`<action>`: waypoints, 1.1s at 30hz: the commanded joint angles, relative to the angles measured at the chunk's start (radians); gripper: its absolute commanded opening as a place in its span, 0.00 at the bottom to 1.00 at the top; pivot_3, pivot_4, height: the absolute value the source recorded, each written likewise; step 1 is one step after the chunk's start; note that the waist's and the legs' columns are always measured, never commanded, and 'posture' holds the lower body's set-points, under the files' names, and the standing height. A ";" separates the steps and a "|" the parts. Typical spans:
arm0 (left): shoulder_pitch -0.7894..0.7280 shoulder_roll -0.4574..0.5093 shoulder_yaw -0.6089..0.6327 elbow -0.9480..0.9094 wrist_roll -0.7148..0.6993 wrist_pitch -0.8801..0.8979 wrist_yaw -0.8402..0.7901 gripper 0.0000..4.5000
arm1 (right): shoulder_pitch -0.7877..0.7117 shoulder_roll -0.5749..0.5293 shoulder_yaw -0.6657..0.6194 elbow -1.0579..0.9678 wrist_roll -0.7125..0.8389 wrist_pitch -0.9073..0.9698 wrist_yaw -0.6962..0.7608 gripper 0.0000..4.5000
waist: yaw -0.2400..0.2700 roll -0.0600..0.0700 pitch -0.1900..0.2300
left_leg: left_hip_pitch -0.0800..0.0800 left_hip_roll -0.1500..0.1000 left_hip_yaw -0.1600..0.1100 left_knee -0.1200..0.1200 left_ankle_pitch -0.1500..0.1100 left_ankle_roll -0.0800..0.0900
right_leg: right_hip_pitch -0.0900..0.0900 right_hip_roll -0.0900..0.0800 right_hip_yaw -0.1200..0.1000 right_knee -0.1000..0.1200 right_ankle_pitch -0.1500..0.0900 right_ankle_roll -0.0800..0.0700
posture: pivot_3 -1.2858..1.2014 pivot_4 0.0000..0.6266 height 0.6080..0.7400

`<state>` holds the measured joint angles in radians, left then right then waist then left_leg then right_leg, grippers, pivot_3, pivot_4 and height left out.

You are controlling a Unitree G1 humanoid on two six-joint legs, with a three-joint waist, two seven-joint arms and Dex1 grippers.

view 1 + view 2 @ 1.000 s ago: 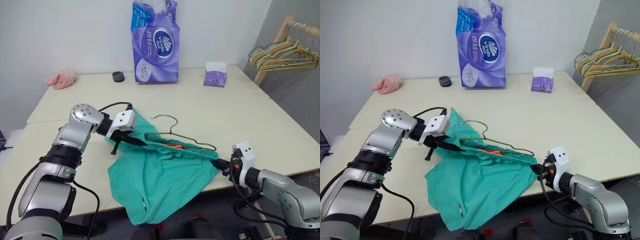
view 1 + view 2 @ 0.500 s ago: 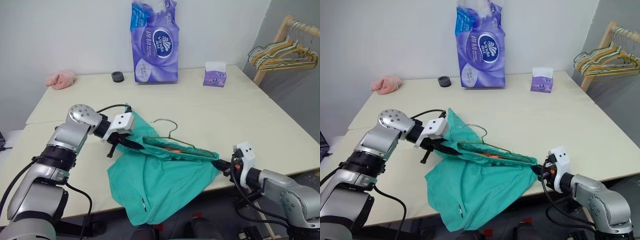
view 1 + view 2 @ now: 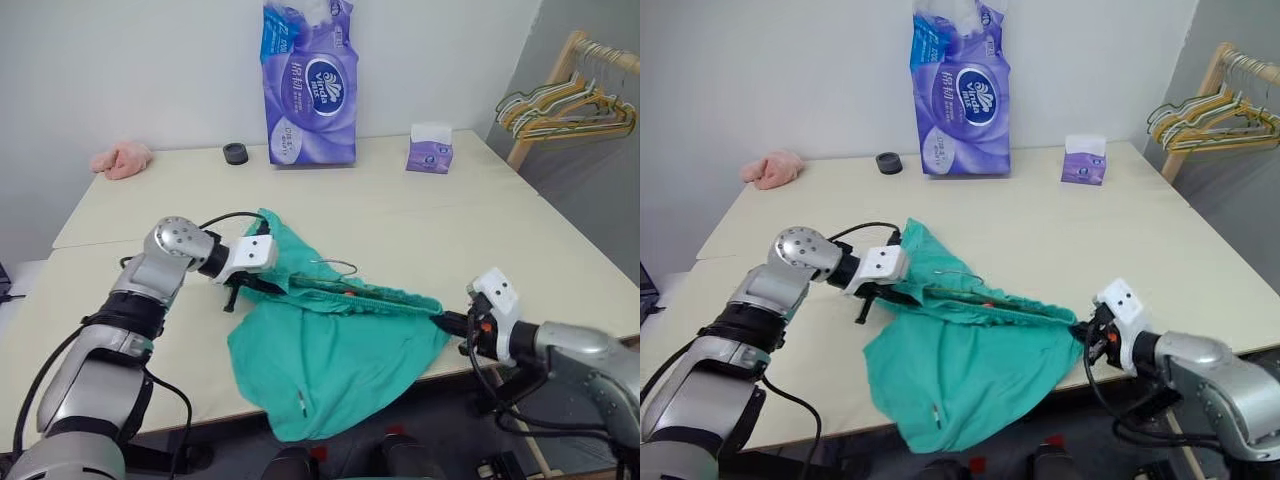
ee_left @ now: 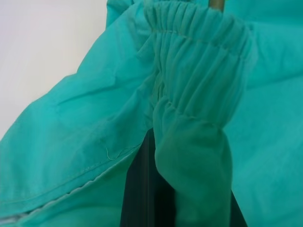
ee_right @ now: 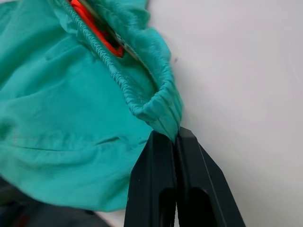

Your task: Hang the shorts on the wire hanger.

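R hand [image 3: 1080, 331]: fingers pressed together, pinching the right end of the shorts' gathered waistband; sits at the near right edge of the desk.
R wrist view: black fingers [image 5: 163, 189] closed flat on each other, waistband tip caught at the tips; orange tag [image 5: 94, 29] visible inside the band further along.
L hand [image 3: 243, 283]: closed on the left end of the waistband, fingers mostly buried in cloth; from its wrist view the elastic is bunched over the dark fingers [image 4: 142, 189].
Shorts [image 3: 335, 350]: teal-green, waistband pulled taut betw. the two hands, long axis running left-right across the near part of the desk, tilted a bit lower toward the R hand. Legs fall toward the robot, lower part draped over the desk's near edge. A flap of cloth peaks up just beyond the L hand.
Hanger [image 3: 338, 265]: thin wire, hook sticks up just behind the waistband's middle, curved end pointing away from the robot; rest of wire runs along inside the band toward the R hand, mostly hidden by cloth.
Desk [image 3: 480, 230]: pale, two tops butted together.
Far side: tissue box [image 3: 431, 149] at right, big purple tissue pack [image 3: 311, 80] upright by the wall, small black ring [image 3: 236, 152] left of it, pink cloth [image 3: 122, 158] far left.
Off desk, right: rack [image 3: 570, 100] w/ spare hangers.
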<state>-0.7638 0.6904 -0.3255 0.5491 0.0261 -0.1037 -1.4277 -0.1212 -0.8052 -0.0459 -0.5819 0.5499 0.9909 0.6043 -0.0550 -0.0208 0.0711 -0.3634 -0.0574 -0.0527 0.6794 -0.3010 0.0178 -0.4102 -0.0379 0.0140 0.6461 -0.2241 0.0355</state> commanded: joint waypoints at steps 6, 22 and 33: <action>-0.003 -0.051 -0.006 -0.059 0.074 0.024 0.117 0.00 | -0.272 -0.092 0.180 0.025 -0.093 -0.072 0.128 0.00 | -0.005 0.000 0.000 | 0.000 0.000 0.001 0.000 0.000 0.000 | -0.001 0.000 0.000 0.000 0.000 0.000 | 0.45 0.05 1.00; 0.048 -0.096 0.013 -0.093 0.049 0.069 0.170 0.00 | -0.215 -0.223 0.193 -0.053 -0.172 -0.157 0.234 0.51 | 0.000 0.000 0.000 | -0.001 0.000 0.000 0.000 0.000 0.000 | -0.001 -0.001 0.000 0.000 0.000 0.000 | 0.46 0.06 1.00; 0.076 -0.115 0.000 -0.138 0.038 0.078 0.156 0.00 | -0.078 -0.212 0.047 0.014 -0.175 -0.102 0.169 0.99 | -0.001 0.000 0.000 | -0.001 0.000 0.000 0.000 0.000 0.000 | -0.001 -0.001 0.001 0.000 0.000 0.000 | 0.45 0.05 1.00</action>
<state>-0.6771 0.5826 -0.3362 0.4471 0.0813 -0.0252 -1.2744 -0.1944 -1.0274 0.0284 -0.5556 0.3733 0.8856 0.7876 -0.0558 -0.0211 0.0707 -0.3640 -0.0574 -0.0524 0.6792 -0.3012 0.0177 -0.4109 -0.0393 0.0144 0.6460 -0.2237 0.0352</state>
